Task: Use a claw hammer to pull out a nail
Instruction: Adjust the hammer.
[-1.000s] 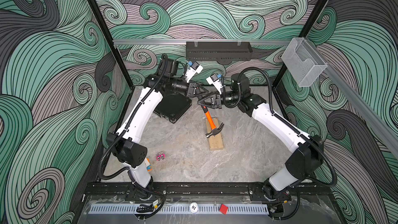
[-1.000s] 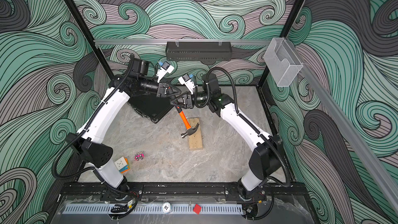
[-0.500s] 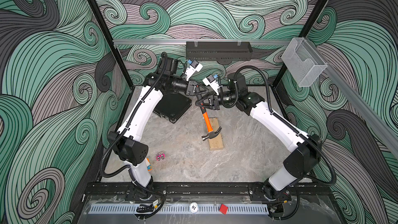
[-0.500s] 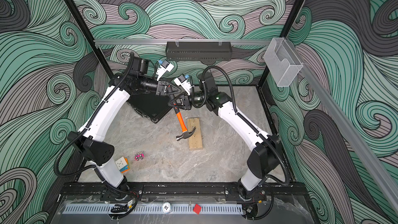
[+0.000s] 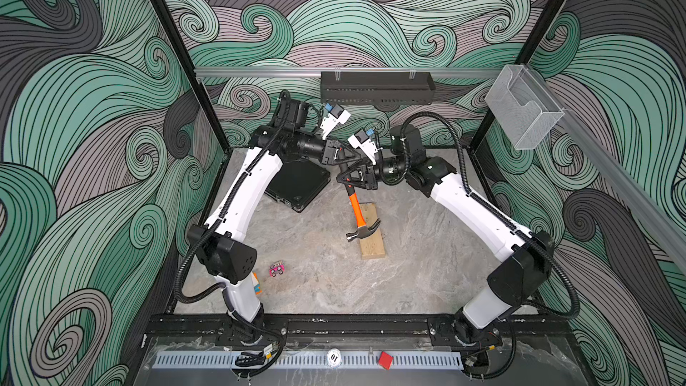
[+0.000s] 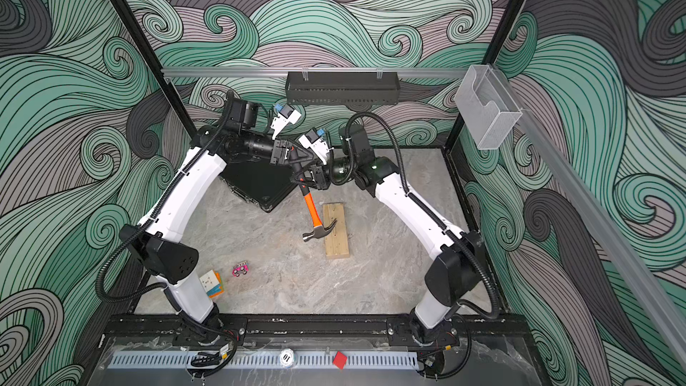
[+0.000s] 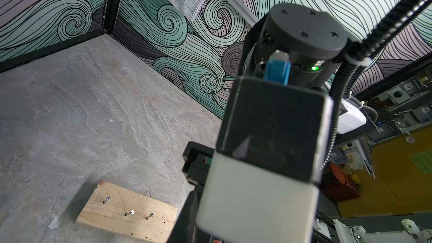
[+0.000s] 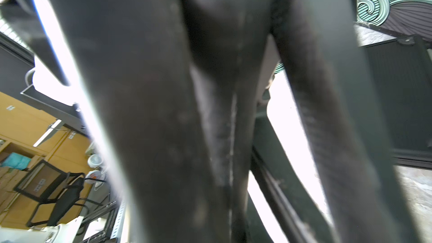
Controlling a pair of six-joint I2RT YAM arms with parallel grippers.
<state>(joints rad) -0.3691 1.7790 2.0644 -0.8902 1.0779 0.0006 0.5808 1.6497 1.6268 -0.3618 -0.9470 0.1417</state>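
Note:
In both top views the claw hammer (image 5: pixel 357 213) (image 6: pixel 312 213) hangs tilted, its grey head (image 5: pixel 363 231) in the air above the left edge of the wooden block (image 5: pixel 373 245) (image 6: pixel 337 239). My left gripper (image 5: pixel 343 160) and right gripper (image 5: pixel 347 180) meet at the black handle, both shut on it, left above right. In the right wrist view the handle (image 8: pixel 224 43) sits between my dark fingers (image 8: pixel 145 125). In the left wrist view three nails, one of them here (image 7: pixel 132 212), stand out of the block (image 7: pixel 112 218); that gripper's own jaws are hidden behind the right wrist camera (image 7: pixel 268 150).
A black case (image 5: pixel 297 183) lies on the table behind the hammer. A small pink toy (image 5: pixel 277 269) and a colourful cube (image 6: pixel 211 284) sit near the left arm's base. A black rack (image 5: pixel 376 87) and a clear bin (image 5: pixel 519 113) hang on the walls.
My right gripper has shut on the hammer handle. Both wrists held nearly still and the hammer head swung over the block's left edge.

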